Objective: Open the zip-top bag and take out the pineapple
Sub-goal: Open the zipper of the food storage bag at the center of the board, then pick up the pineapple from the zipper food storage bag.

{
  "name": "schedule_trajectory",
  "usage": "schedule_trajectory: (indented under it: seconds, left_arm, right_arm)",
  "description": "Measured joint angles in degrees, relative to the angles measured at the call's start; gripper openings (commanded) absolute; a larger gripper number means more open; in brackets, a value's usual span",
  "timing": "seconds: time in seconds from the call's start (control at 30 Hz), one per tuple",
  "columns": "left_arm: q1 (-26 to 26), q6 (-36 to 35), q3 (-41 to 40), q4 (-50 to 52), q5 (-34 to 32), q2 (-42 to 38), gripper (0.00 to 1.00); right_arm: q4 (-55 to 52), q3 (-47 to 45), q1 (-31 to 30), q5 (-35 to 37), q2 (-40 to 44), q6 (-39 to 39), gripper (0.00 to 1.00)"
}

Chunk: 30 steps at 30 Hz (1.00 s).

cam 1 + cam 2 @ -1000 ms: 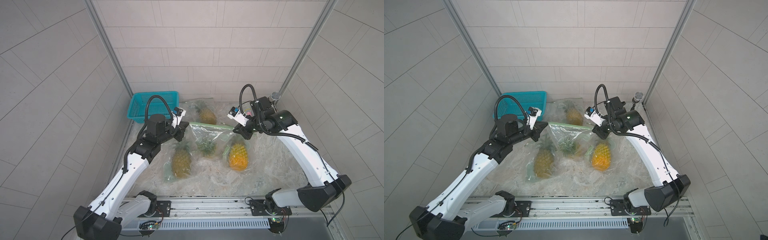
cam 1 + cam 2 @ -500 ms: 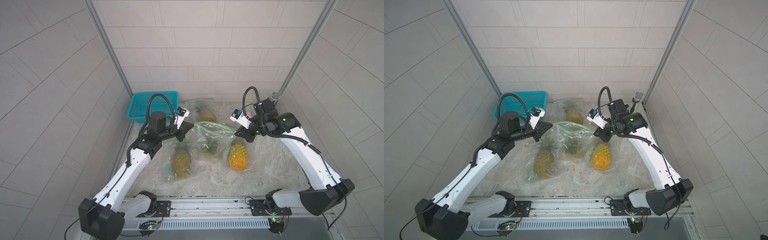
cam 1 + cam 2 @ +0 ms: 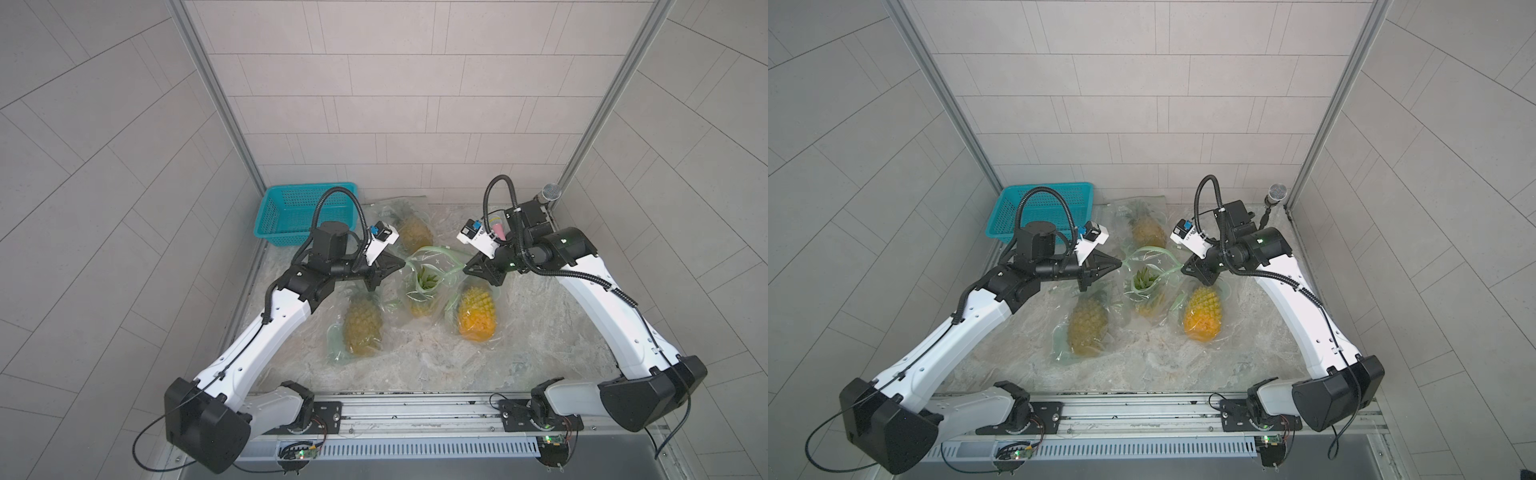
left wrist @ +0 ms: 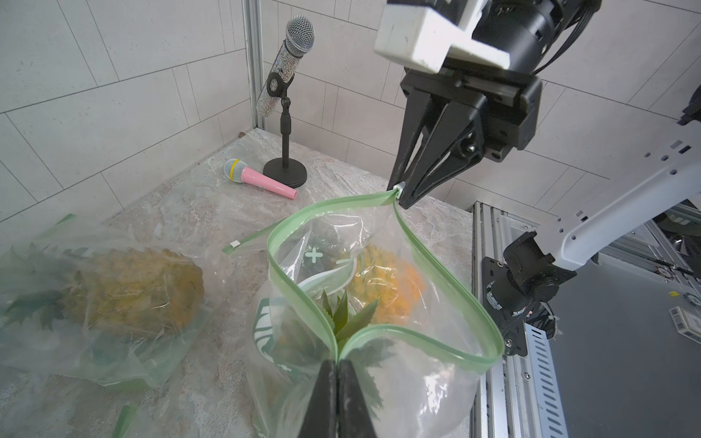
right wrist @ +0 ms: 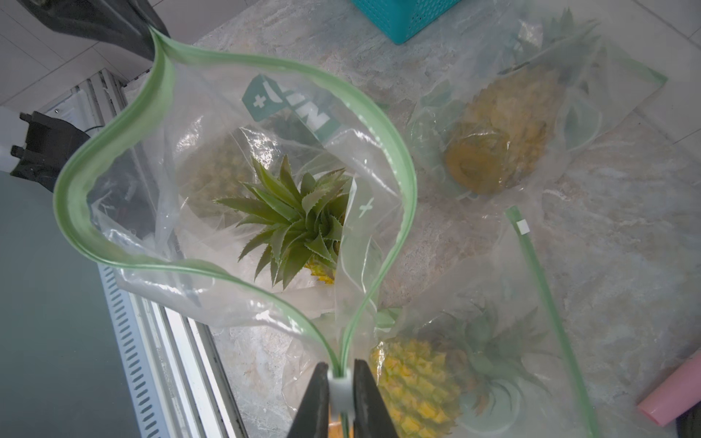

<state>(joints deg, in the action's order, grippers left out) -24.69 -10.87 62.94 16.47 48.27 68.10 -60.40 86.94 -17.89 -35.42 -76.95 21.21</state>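
Between my two grippers hangs the clear zip-top bag (image 3: 422,266) (image 3: 1148,266), its green-edged mouth spread into a wide loop. The pineapple (image 5: 299,223) (image 4: 347,314) stands inside, green crown up. My left gripper (image 4: 337,362) (image 3: 403,262) is shut on one end of the mouth's rim. At the other end my right gripper (image 5: 341,368) (image 4: 402,189) has its jaws against both sides of the white zip slider (image 5: 340,390). The bag's lower part rests on the table.
Three other bagged pineapples lie around it (image 3: 361,328) (image 3: 477,311) (image 3: 415,232). A teal basket (image 3: 299,208) stands at the back left. A microphone on a stand (image 4: 288,64) and a pink microphone (image 4: 261,183) are at the back right. A metal rail (image 3: 415,409) runs along the front.
My left gripper has moved in towards the right one. The bag's mouth has gone from a taut flat line to a wide open loop, showing the crown.
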Motion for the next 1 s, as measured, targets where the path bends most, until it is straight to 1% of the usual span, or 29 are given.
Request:
schedule_trajectory:
  seconds: [0.07,0.1,0.17,0.3,0.33,0.43,0.5,0.6,0.8,0.93,1.0]
  left_arm:
    - [0.0,-0.5,0.4,0.8,-0.5,0.0,0.0]
    - [0.0,-0.7,0.5,0.9,-0.7,0.0,0.0]
    - [0.0,-1.0,0.6,1.0,-1.0,0.0,0.0]
    - [0.0,-1.4,0.6,1.3,-1.3,0.0,0.0]
    - [0.0,-1.5,0.6,1.4,-1.4,0.0,0.0]
    - [0.0,-1.7,0.6,1.5,-1.4,0.0,0.0]
    - [0.0,-1.8,0.6,1.5,-1.4,0.0,0.0]
    - [0.0,-1.9,0.6,1.5,-1.4,0.0,0.0]
    - [0.0,-1.9,0.6,1.7,-1.5,0.0,0.0]
    - [0.0,-1.9,0.6,1.9,-1.7,0.0,0.0]
    - [0.0,-1.9,0.6,1.9,-1.8,0.0,0.0]
  right_arm:
    - [1.0,0.0,-0.1,0.7,0.7,-1.2,0.43]
    - [1.5,0.0,-0.2,0.9,1.1,-1.2,0.47]
    - [2.4,0.3,-0.6,1.4,2.1,-1.9,0.5]
    - [3.8,1.7,-2.4,1.8,2.7,-2.7,0.5]
    - [4.2,2.1,-3.1,1.9,2.7,-2.8,0.48]
    - [5.7,2.6,-5.3,1.9,2.0,-3.2,0.42]
    - [6.4,3.1,-6.6,2.1,1.0,-3.5,0.36]
    - [7.0,4.2,-8.1,2.4,-1.6,-3.8,0.32]
    - [7.3,6.2,-10.4,2.8,-6.8,-3.7,0.32]
    - [7.0,7.2,-12.5,4.1,-9.9,-3.7,0.37]
    - [6.8,7.5,-13.4,4.9,-11.4,-3.7,0.42]
